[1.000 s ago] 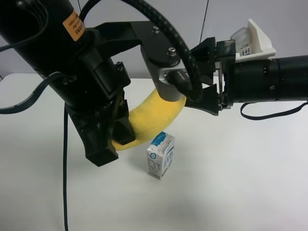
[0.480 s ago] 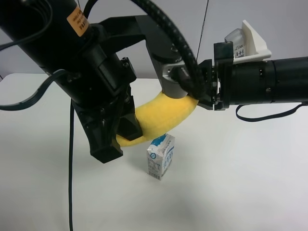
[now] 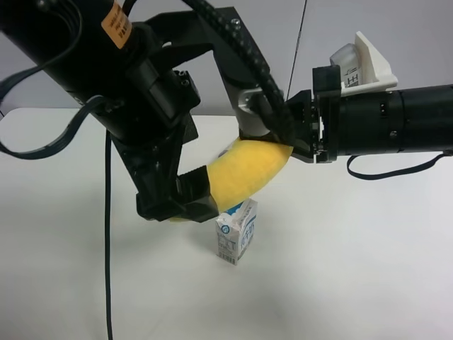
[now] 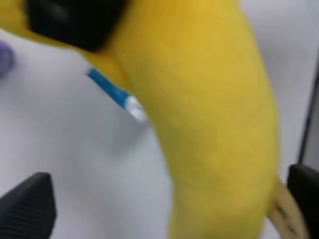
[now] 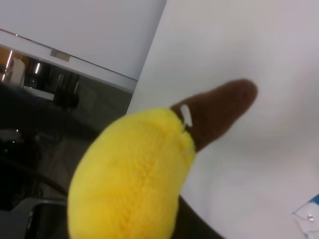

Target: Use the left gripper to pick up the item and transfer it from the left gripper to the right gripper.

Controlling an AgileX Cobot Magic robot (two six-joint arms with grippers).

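The yellow plush banana point(image 3: 248, 173) hangs in the air above the table. The right gripper point(image 3: 301, 145), on the arm with the white wedge, is shut on its upper end. The right wrist view shows the banana point(image 5: 134, 184) close up, with its brown stem tip point(image 5: 219, 112) and small white tag point(image 5: 186, 115). The left gripper point(image 3: 177, 202), on the arm with the orange sticker, is at the banana's lower end. In the left wrist view its fingertips point(image 4: 25, 204) stand wide apart around the banana point(image 4: 209, 124), so it is open.
A blue-white carton point(image 3: 236, 230) stands upright on the white table point(image 3: 354, 269), right under the banana. Its edge shows in the left wrist view point(image 4: 114, 94). A black cable point(image 3: 108, 241) hangs down from the left arm. A purple object point(image 4: 4, 57) shows at that view's edge.
The right gripper has closed on the banana's upper end. The left claw has opened but barely moved. The banana has barely moved.
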